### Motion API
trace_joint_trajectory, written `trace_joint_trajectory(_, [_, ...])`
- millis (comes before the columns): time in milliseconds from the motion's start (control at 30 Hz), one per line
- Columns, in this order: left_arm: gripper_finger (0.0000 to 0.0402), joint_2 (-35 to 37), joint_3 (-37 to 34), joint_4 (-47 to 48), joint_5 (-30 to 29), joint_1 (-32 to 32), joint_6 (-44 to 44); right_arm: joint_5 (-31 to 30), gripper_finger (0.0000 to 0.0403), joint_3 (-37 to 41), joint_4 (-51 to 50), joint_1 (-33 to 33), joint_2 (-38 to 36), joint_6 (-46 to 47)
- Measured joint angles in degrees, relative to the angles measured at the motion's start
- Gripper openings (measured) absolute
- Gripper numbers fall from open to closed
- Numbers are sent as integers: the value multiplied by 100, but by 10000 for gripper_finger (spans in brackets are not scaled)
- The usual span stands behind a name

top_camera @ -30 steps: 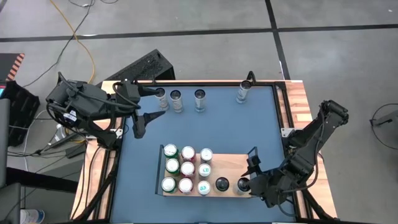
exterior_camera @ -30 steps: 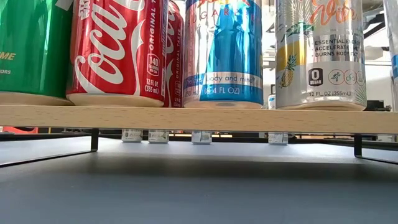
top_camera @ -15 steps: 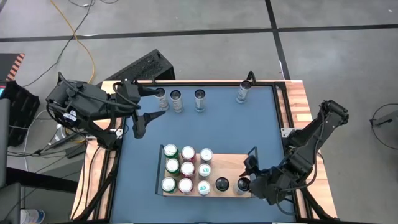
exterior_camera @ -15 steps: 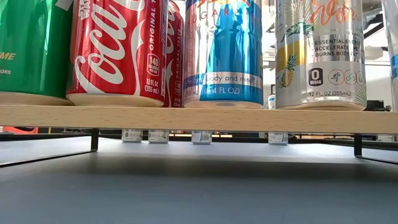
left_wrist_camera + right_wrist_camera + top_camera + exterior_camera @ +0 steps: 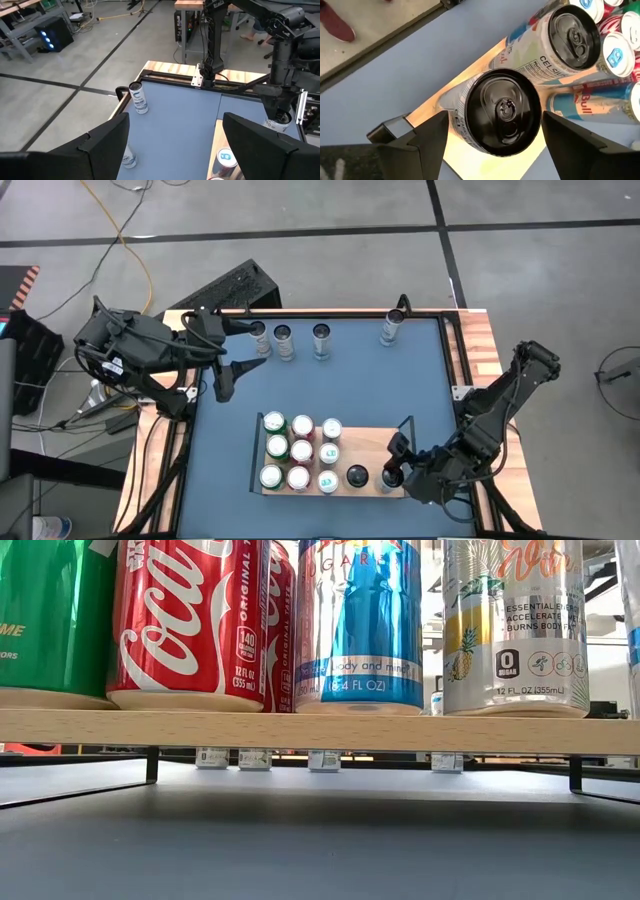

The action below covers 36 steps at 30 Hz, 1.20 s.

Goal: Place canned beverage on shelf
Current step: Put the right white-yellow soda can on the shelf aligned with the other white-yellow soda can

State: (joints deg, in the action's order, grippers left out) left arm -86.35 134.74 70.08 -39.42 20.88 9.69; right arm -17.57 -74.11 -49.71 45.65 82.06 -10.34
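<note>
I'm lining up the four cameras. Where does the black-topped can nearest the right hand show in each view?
High: black-topped can on the shelf's right end.
Low: can't single it out.
Left wrist: under the far right hand.
Right wrist: centre, between that hand's fingers.
Shared landmark: the shelf.

Surroundings: floor items noted.
Lit computer tower [image 5: 56, 34] stands far beyond left fingers [image 5: 107, 145]; a person's red shoe [image 5: 337, 22] beyond right fingers [image 5: 427, 137].

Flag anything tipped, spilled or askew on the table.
Nothing stands out. The cans on the shelf stand upright in rows, and the four cans along the table's far edge are upright too. The right gripper straddles a black-topped can at the shelf's end, fingers open. No spill shows.
</note>
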Motion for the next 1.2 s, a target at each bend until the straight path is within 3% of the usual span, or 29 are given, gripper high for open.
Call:
trace_joint_trajectory(300, [308,0,0,7,0,-2,-17,-36,301,-2,-52,-44,0,-214])
trace_joint_trajectory(500, [308,0,0,7,0,-2,7,-41,301,-2,-233,-44,0,167])
trace_joint_trajectory(633, [308,0,0,7,0,-2,11,-36,301,-48,-417,-9,0,844])
trace_joint_trajectory(900, [308,0,0,-7,0,-4,338,-32,301,-779,-1891,70,-131,2844])
trace_joint_trajectory(1200, [308,-2,-1,-345,55,-344,452,-100,301,-1311,-2220,75,-1507,3977])
